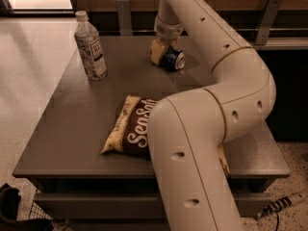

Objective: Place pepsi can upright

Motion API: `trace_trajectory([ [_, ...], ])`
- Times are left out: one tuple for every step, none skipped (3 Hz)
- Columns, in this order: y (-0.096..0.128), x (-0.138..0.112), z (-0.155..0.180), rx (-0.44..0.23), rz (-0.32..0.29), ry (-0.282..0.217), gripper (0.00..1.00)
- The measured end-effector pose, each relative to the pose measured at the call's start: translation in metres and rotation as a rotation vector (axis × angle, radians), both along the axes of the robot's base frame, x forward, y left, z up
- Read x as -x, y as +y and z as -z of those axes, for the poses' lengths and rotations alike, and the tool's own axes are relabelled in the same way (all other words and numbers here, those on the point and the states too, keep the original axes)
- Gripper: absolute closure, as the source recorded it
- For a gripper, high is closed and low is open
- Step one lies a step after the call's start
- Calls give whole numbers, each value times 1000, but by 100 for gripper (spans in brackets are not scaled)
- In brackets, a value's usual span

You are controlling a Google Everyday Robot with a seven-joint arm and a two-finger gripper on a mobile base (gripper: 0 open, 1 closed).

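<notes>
The pepsi can (pixel 174 59) is a small dark blue can that lies on its side at the far middle of the grey table (pixel 72 124), its silver end facing right and towards me. My gripper (pixel 160 53) hangs down from the cream arm and sits right at the can's left end, touching or very near it. The rest of the can behind the gripper is hidden.
A clear plastic bottle (pixel 90 46) with a white label stands upright at the table's far left. A brown and cream snack bag (pixel 131 128) lies in the near middle, partly hidden by my arm (pixel 202 129). A dark wall rail runs behind the table.
</notes>
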State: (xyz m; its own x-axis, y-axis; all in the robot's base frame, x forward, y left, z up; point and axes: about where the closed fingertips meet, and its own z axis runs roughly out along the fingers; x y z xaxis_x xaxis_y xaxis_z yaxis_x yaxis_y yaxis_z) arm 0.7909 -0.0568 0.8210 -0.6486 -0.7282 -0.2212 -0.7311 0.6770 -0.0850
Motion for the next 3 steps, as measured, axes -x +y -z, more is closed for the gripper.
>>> trace_trajectory([
  [-7,0,-16,2,18,-36,100],
  [-30,15,-55,7,72,-123,100],
  [-50,47,-82,-66,80,-222,100],
])
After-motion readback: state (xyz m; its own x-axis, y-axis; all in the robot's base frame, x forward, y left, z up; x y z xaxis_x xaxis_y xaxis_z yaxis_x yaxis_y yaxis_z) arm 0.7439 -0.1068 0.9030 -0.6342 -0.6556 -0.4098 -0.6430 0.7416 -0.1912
